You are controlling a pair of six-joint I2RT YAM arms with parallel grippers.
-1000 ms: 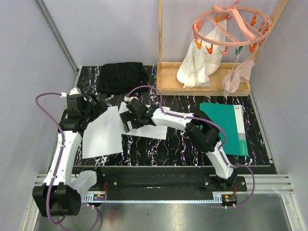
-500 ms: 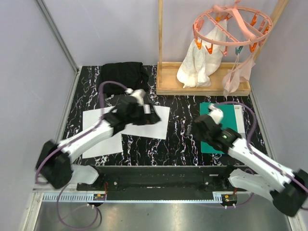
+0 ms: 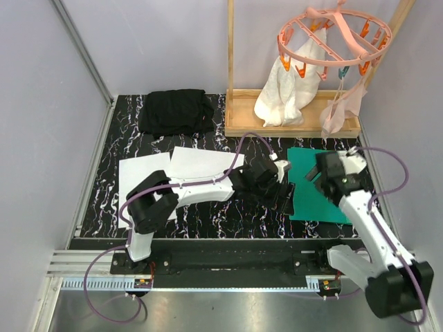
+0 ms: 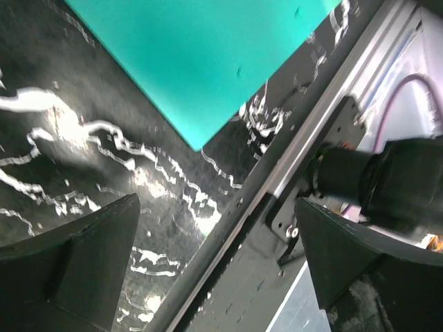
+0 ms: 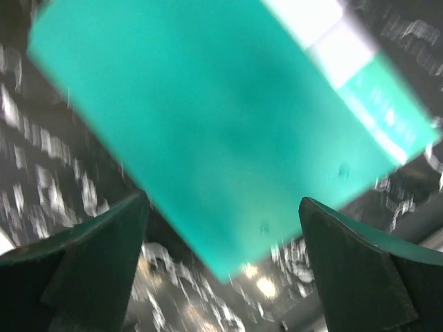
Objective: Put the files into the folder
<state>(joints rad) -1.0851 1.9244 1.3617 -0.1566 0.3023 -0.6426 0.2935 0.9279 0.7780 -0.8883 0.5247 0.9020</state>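
Top external view places the folder (image 3: pixel 311 205) flat on the right part of the table (image 3: pixel 208 214), with the files (image 3: pixel 201 163) lying side by side on the left part, well apart from it and near the black cloth (image 3: pixel 175 111). The left gripper (image 3: pixel 285 199) reaches across to the folder's near left corner, jaws spread wide with nothing between them. The right gripper (image 3: pixel 315 174) hovers above the folder's left portion, jaws likewise wide and empty, and the teal cover fills the right wrist view.
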